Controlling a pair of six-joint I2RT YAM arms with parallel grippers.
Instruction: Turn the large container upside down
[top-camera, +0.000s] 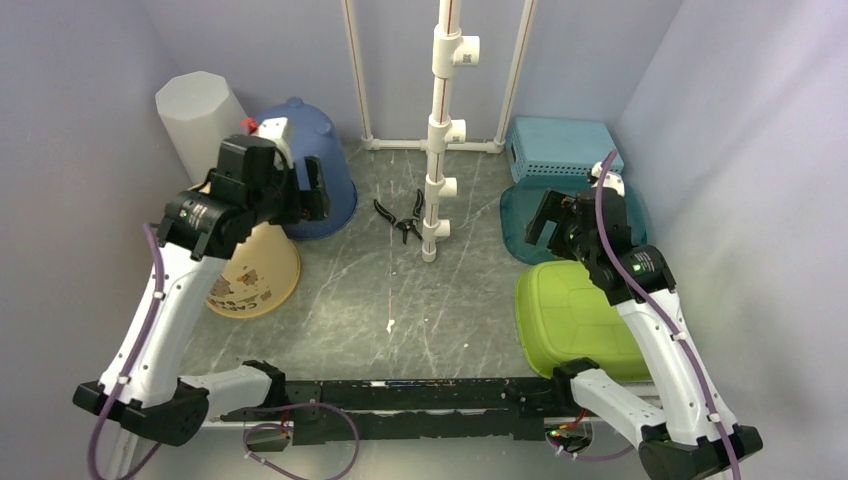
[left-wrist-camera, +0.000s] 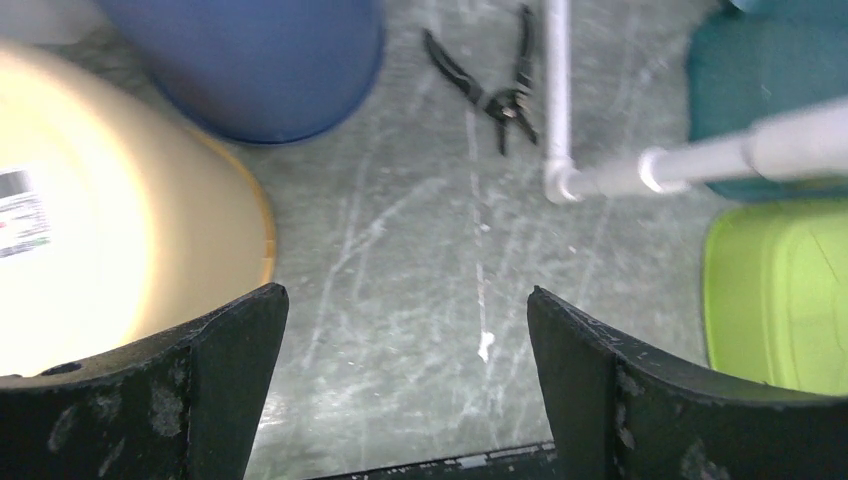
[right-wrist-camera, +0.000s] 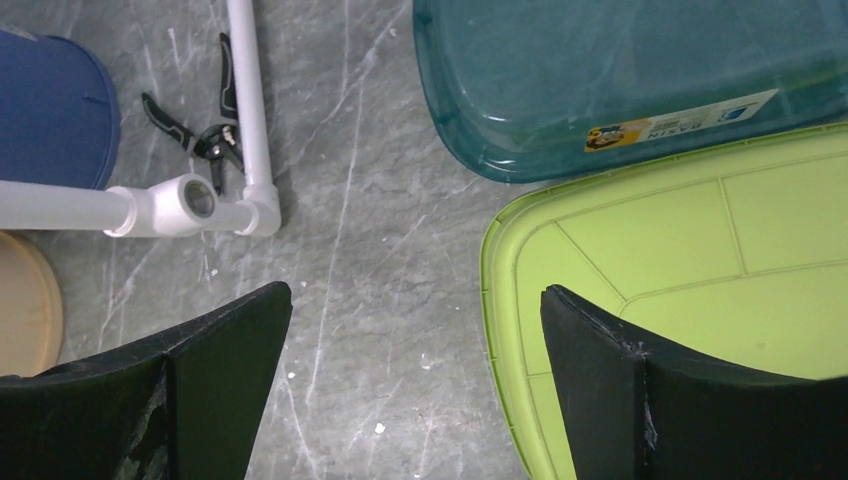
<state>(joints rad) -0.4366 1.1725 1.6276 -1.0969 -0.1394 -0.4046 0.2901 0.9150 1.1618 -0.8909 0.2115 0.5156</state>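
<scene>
One big tan bucket (top-camera: 262, 268) looks to me like the large container, but that is a guess, for other tubs are here too. It sits on the bench (top-camera: 400, 290), left of the white pipe stand (top-camera: 440, 140) and nearer the arms.

It looks like thin plastic, so I think it is light, a bit bendy and slippery on its round side. The side is too wide to pinch. The thin rim seems the best place to hold.

Its wide end is low and faces the arms. Its narrow end goes up and back, so its long line leans that way. I cannot tell if it is tipped or flat.

Above it hangs the left gripper (left-wrist-camera: 405, 300), wide open and holding nothing. A blue bucket (top-camera: 320, 170) stands just behind. Right of the pipe stand, the right gripper (right-wrist-camera: 415, 300) is wide open and holding nothing too, over the edge of a green tub (top-camera: 570, 310).
</scene>
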